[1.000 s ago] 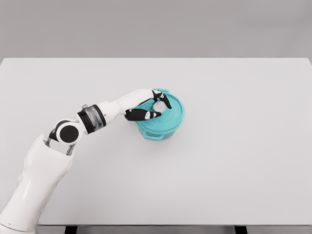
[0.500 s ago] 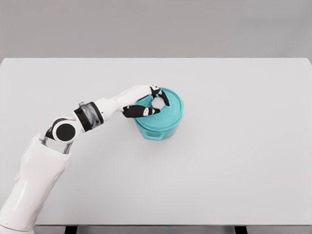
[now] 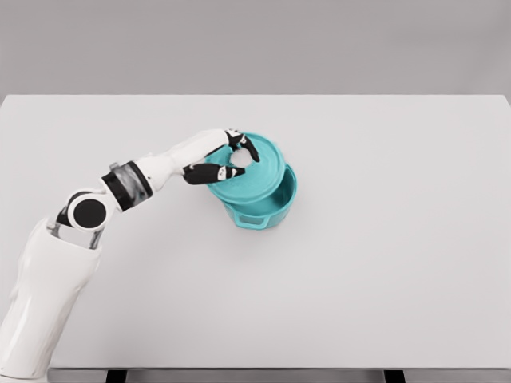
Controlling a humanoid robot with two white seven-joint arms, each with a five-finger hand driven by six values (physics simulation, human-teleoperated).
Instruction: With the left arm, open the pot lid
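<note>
lid (image 3: 254,171) in left hand (image 3: 227,162) — off pot (image 3: 270,209)

Bright, even, diffuse light; faint soft shadow under round teal plastic pot (image 3: 262,209), centre frame. No glare. Sharp focus throughout.

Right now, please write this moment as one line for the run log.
left robot hand: shut on lid knob | lid: lifted, offset left of pot | pot: on table, partly uncovered | right arm: not in view

Lid (image 3: 249,169) sits above pot (image 3: 267,209), offset left, in left hand.
</note>
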